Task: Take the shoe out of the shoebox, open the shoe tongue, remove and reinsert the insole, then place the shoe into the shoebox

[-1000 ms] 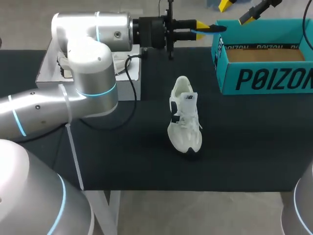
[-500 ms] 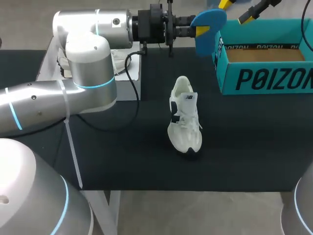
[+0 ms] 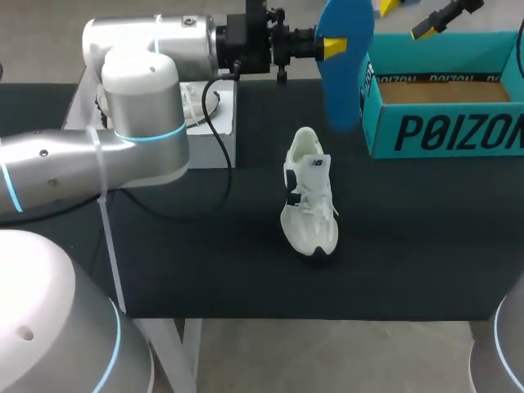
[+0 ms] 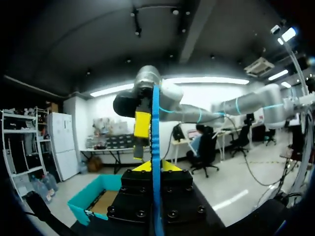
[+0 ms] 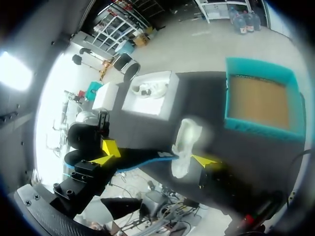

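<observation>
Head view: note left gripper [image 3: 336, 47] clamped on blue insole [image 3: 342, 74], hanging beside shoebox [image 3: 442, 131]. Locate white shoe [image 3: 309, 196] upright on table [image 3: 205, 262], apart from shoebox.
Left wrist view: see insole edge-on between fingers.
Right wrist view: read right gripper [image 5: 157, 153] as spread, shoe probably beyond.

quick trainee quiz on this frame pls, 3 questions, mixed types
1. Which gripper holds the blue insole? A left, B right, C neither.
2. Fill in: the shoe stands on the ___, outside the shoebox.
3. True or false: the insole is inside the shoe.
Key: 1 A, the left gripper is shut on it. 2 table. 3 false.
</observation>
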`<action>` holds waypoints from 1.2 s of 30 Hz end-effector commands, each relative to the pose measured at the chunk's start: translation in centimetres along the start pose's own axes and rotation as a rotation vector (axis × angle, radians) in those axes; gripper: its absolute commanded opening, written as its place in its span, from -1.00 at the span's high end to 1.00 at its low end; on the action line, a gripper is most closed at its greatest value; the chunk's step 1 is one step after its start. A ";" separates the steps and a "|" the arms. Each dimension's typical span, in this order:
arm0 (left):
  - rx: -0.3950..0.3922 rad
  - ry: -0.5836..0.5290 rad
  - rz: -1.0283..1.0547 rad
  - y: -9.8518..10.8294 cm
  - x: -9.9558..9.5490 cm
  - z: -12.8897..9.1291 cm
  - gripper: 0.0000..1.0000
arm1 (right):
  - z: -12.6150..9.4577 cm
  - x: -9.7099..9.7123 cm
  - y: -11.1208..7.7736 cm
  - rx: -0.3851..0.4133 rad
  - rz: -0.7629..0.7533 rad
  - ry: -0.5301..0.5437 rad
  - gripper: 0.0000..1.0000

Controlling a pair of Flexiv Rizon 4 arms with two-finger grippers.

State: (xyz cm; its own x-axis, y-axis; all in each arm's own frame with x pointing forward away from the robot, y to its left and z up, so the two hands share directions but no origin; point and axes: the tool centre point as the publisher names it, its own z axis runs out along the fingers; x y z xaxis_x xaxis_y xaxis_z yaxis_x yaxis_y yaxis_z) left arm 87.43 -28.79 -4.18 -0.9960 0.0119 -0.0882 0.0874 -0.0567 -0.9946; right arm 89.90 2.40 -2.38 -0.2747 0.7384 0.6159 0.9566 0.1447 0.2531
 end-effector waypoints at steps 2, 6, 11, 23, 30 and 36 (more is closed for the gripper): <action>-0.020 0.006 -0.425 0.2 0.5 -0.5 1.00 | -1.0 -2.0 -1.5 -0.010 0.023 0.004 -1.00; -0.026 -0.013 -0.415 0.2 0.3 -0.8 1.00 | -1.6 -2.4 -1.8 -0.007 0.029 -0.001 -1.00; -0.026 -0.013 -0.415 0.2 0.3 -0.8 1.00 | -1.6 -2.1 -1.9 0.036 0.014 -0.018 -1.00; 0.067 -0.028 -0.703 0.5 -0.6 -0.9 1.00 | -0.6 -0.4 -1.9 0.109 -0.004 -0.103 -1.00; 0.049 0.001 -1.136 0.7 -0.9 -1.1 1.00 | -1.4 0.2 -2.0 0.082 0.022 -0.134 -1.00; 0.078 0.039 -1.191 0.1 -0.9 -1.3 1.00 | -1.5 0.3 -1.9 0.069 0.023 -0.129 -1.00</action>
State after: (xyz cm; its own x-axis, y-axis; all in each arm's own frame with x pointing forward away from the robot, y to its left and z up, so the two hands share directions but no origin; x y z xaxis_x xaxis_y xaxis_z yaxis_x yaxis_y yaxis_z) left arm 88.15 -27.67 -4.35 -0.7181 0.0649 0.6929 -0.6959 -0.0725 -0.7145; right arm 87.89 1.45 -1.44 -0.2433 0.8208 0.5168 0.9680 0.1717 0.1829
